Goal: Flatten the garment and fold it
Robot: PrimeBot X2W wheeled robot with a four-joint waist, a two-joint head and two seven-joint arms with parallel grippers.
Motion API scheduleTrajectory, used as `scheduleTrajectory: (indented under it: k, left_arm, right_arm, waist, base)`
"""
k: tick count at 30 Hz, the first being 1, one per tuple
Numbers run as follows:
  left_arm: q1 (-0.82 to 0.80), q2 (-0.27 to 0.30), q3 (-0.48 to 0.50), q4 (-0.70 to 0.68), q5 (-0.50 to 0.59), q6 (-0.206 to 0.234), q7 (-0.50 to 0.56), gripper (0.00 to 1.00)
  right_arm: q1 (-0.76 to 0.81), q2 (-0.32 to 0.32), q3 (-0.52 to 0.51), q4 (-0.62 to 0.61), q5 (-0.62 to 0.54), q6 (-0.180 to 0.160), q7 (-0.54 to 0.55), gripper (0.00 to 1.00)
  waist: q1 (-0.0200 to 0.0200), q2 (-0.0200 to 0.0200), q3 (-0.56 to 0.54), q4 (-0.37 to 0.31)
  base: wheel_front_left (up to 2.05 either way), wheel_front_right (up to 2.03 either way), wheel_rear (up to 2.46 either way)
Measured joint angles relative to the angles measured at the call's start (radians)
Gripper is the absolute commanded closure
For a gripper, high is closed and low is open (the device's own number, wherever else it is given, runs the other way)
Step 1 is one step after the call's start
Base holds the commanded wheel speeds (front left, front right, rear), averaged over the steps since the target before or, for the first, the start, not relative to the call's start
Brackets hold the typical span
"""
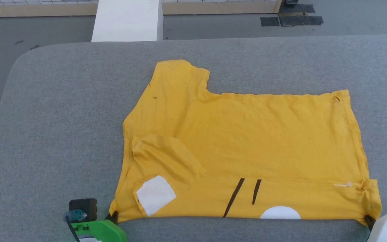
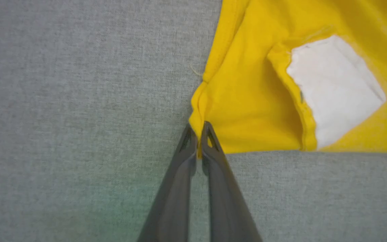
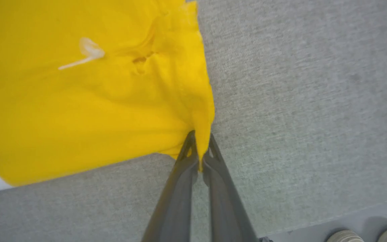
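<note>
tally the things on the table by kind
shirt: 1
grippers: 2, left gripper and right gripper, jaws shut on the shirt's near corners
total: 3

A grey fabric-covered table [image 1: 62, 117] is spreading out ahead of the left claw [image 1: 114, 215] and to both its sides, with a rounded corner curving away far ahead on that claw's left. Well ahead of the same claw, past the table's far edge, a white block [image 1: 128, 20] is standing on a grey floor [image 1: 213, 28]. A pale wooden strip [image 1: 39, 10] is running along the floor's far side. Dark tape patches [image 1: 294, 16] are lying on the floor far ahead of the right claw [image 1: 368, 220]. Back from that claw's tips and to their right, off the table edge, two pale rounded shapes [image 3: 344, 237] are peeking in, too cropped to identify.
</note>
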Motion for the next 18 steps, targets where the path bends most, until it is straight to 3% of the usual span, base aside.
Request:
scheduleTrajectory:
  k: [6,7,8,9,15,18]
  left_arm:
    - [-0.029,-0.008,-0.006,0.071,-0.012,-0.039,-0.028,1.0]
    - [-0.029,-0.013,-0.003,0.08,-0.014,-0.04,-0.042,0.65]
    - [-0.029,-0.016,-0.003,0.086,-0.015,-0.045,-0.049,0.0]
    - [-0.029,-0.016,-0.003,0.09,-0.018,-0.049,-0.053,0.0]
    - [-0.047,-0.008,0.006,0.067,-0.028,-0.095,-0.102,0.0]
    - [-0.092,0.033,0.009,0.042,0.001,-0.125,-0.146,0.0]
  right_arm:
    - [-0.028,-0.004,0.002,0.095,-0.013,0.001,-0.076,1.0]
    - [-0.029,-0.004,0.002,0.103,-0.008,0.001,-0.092,0.65]
    - [-0.029,-0.004,0.006,0.107,-0.007,0.0,-0.108,0.18]
    - [-0.028,-0.004,0.01,0.106,-0.005,0.0,-0.118,0.0]
    - [-0.019,-0.002,0.048,0.026,0.011,0.0,-0.251,0.0]
    - [-0.019,-0.003,0.085,-0.043,0.012,0.0,-0.346,0.0]
  waist:
    - [0.0,0.0,0.001,0.0]
    - [0.0,0.0,-0.002,-0.001]
    - [0.0,0.0,-0.007,-0.001]
    - [0.0,0.0,-0.011,-0.002]
    - [0.0,0.0,-0.038,-0.008]
    - [0.0,0.0,-0.038,-0.021]
  base:
    - [0.0,0.0,0.0]
    - [0.0,0.0,0.0]
    - [0.0,0.0,0.0]
    - [0.0,0.0,0.0]
    - [0.0,0.0,0.0]
    - [0.0,0.0,0.0]
